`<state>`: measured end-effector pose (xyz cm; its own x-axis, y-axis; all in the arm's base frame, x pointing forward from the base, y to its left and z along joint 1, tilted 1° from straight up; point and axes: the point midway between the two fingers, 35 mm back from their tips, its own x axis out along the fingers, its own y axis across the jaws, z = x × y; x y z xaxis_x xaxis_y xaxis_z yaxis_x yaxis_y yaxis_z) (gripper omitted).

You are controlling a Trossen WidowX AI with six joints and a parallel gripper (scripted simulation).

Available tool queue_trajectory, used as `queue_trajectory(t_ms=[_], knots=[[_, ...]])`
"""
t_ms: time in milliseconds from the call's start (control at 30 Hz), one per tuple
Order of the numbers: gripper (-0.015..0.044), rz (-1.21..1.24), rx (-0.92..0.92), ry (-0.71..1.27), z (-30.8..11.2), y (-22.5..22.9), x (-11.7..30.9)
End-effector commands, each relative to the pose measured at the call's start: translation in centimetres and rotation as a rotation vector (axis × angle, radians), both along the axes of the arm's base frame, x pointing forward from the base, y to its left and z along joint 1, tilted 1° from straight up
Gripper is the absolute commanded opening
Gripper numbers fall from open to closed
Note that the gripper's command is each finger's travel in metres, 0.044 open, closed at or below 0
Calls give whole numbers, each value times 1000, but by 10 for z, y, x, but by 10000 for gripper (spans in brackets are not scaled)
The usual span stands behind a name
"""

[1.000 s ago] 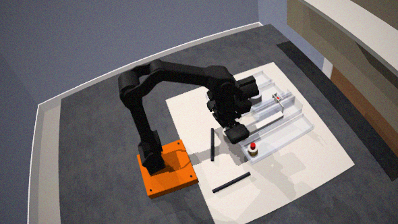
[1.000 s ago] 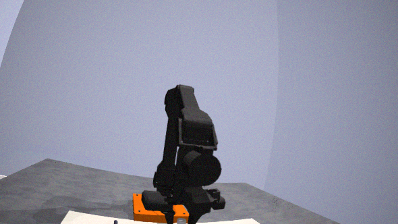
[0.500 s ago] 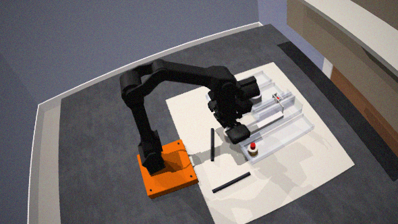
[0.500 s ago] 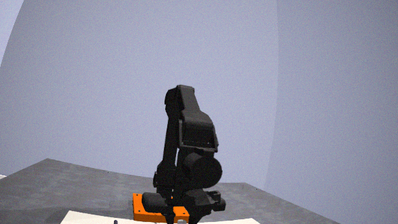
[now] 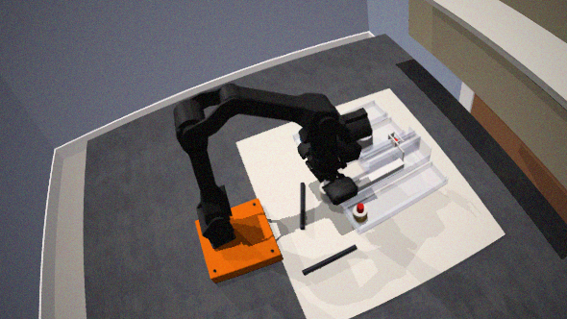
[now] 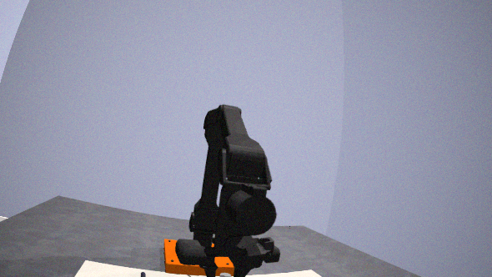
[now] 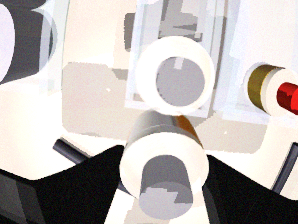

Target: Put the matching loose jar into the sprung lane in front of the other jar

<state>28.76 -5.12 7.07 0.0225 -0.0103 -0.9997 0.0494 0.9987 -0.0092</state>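
Note:
My gripper [image 7: 163, 157] [image 6: 225, 273] is shut on a jar [image 7: 165, 182] with a white shoulder, grey cap and grey-and-orange body. In the wrist view it is just outside the front end of a clear lane [image 7: 132, 75]; its height is unclear. A jar with a white top and round grey cap [image 7: 180, 82] stands in that lane near its front, directly beyond the held jar. Its body is hidden. The pusher with a red mark [image 5: 395, 139] shows farther back in the top view. The arm hides the lane's front there.
A red-capped jar with an olive band [image 5: 360, 212] [image 7: 258, 86] stands in the neighbouring lane at right. A dark jar [image 7: 30, 45] with a pale lid is behind a clear wall at left. Two dark bars [image 5: 303, 207] [image 5: 330, 259] lie on the white mat [image 5: 461, 226]. The orange base [image 5: 252, 240] is near them.

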Motion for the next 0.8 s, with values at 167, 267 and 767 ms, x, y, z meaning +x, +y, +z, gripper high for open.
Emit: queue_trajectory(t_ms=[167, 267, 767], knots=[[0, -3, -4, -10, 0, -1, 8], [0, -3, -4, -10, 0, -1, 10], [0, -3, -4, -11, 0, -2, 16]])
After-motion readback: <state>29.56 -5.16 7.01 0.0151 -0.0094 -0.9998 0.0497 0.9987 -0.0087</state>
